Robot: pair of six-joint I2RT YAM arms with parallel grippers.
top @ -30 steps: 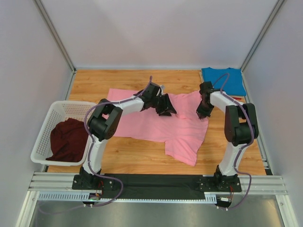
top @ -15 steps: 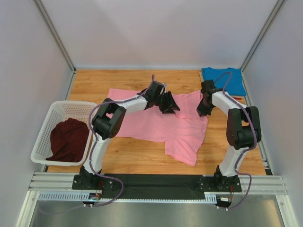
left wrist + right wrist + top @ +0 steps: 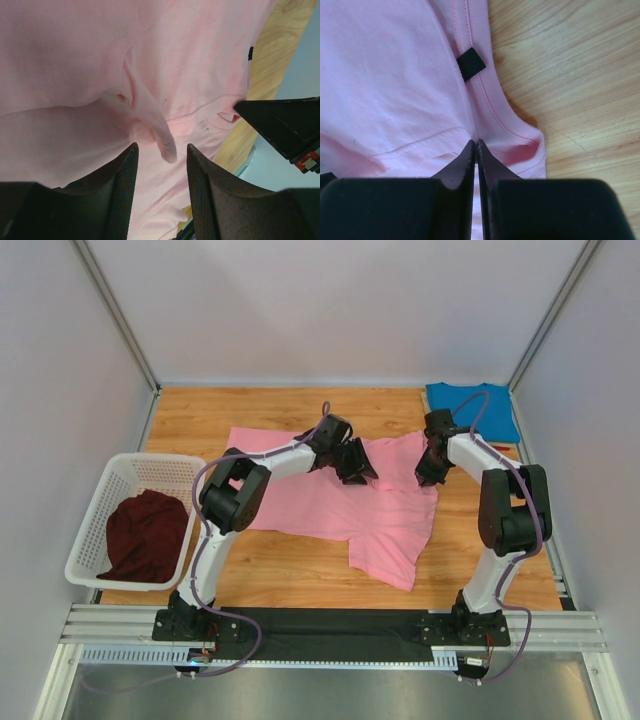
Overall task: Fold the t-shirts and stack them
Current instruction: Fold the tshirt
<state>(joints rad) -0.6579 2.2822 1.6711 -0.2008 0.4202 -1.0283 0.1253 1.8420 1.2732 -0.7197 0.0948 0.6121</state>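
Note:
The bright pink t-shirt point(image 3: 330, 502) lies spread on the wooden table, with one sleeve hanging toward the front. My left gripper point(image 3: 352, 462) is open over its upper middle. In the left wrist view point(image 3: 162, 146) the jaws straddle a raised ridge of pink cloth point(image 3: 150, 117) without gripping it. My right gripper point(image 3: 430, 472) is shut on the shirt's hemmed right edge, pinching the cloth in the right wrist view point(image 3: 477, 142) near a black tag point(image 3: 471, 64). The blue t-shirt point(image 3: 472, 410) lies folded at the back right. The dark maroon t-shirt point(image 3: 145, 535) is bunched in the basket.
The white lattice basket point(image 3: 120, 468) stands at the left edge of the table. Grey walls close in the table on three sides. Bare wood shows in front of the pink shirt and behind it point(image 3: 230, 410).
My left arm has reached a little further right, moving its open gripper slightly along the pink shirt. My right gripper has stayed shut on the shirt's edge, shifting a little toward the back.

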